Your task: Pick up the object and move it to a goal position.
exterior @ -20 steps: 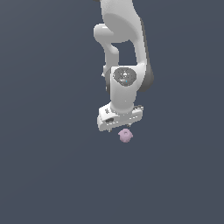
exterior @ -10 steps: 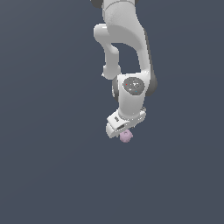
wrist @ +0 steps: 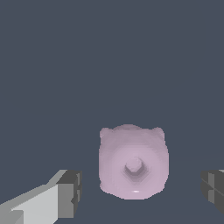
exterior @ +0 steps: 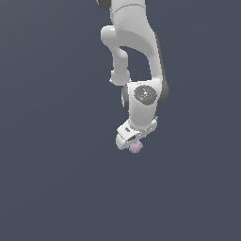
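Note:
The object (exterior: 136, 148) is a tiny pale pink-lilac knobbly lump on the dark grey floor, just below the white gripper (exterior: 131, 141) in the exterior view. In the wrist view the object (wrist: 133, 162) lies between the two fingertips, one finger (wrist: 65, 193) on one side and the other finger (wrist: 214, 190) on the far side, with a gap to each. The jaws stand wide apart and touch nothing. The gripper is low, right over the object.
The white arm (exterior: 134, 56) rises from the gripper toward the top of the exterior view. The dark grey floor (exterior: 56, 179) lies all around.
The gripper has come down and turned over the object; the gap seen a second ago between it and the lump has closed. The object has not moved.

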